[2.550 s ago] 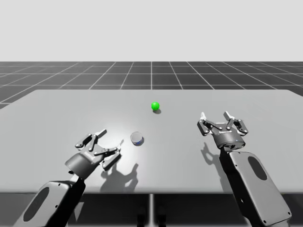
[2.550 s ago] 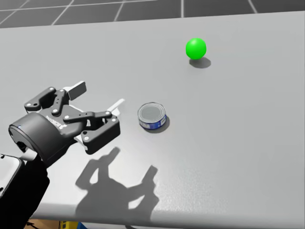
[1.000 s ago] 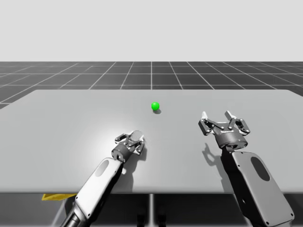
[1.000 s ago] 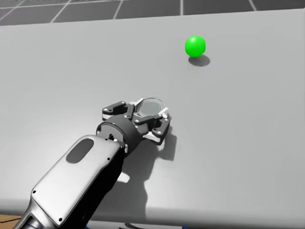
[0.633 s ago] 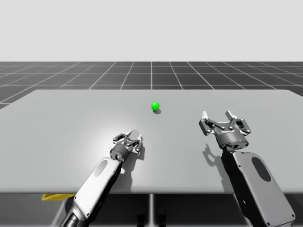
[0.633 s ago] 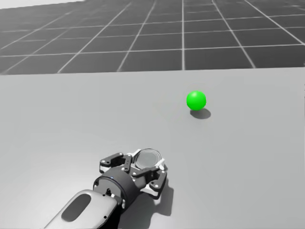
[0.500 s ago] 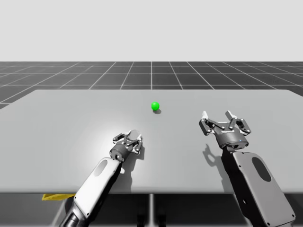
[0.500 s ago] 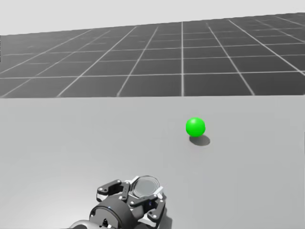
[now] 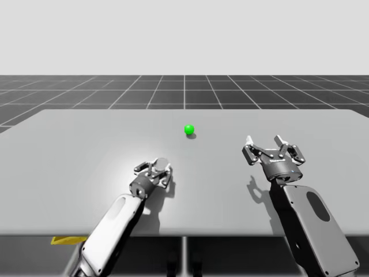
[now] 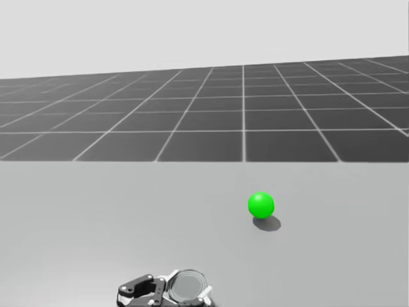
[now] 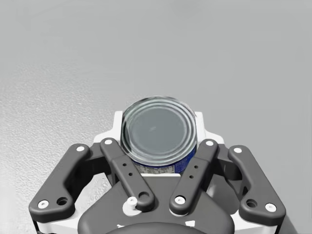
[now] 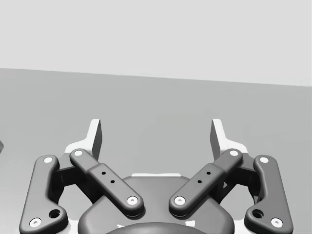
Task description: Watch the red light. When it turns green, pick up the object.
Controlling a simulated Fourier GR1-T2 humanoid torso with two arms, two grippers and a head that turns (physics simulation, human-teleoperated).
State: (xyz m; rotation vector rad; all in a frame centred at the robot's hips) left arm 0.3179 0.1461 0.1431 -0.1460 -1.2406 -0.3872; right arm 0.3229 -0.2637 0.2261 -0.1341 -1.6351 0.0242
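Observation:
The light is a small green ball [image 9: 189, 129] [image 10: 261, 204] resting on the far middle of the grey table [image 9: 69, 144]. The object is a short round can [image 9: 162, 164] [image 10: 187, 286] [image 11: 159, 135] with a silver lid and a blue side. My left gripper [image 9: 154, 171] [image 10: 172, 291] [image 11: 158, 123] is shut on it, a finger on each side of the can. The can stands upright in the grasp, with its shadow on the table just below. At the right, my right gripper [image 9: 271, 145] [image 12: 157, 132] hovers open with nothing between its fingers.
Bare grey table surface surrounds both grippers. The table's front edge [image 9: 184, 235] runs just behind my arms. Beyond the far edge lies a dark gridded floor [image 10: 243, 121].
My left gripper reached the can and shut on it, then shifted slightly left and up with it. My head has turned upward. The right arm has not moved.

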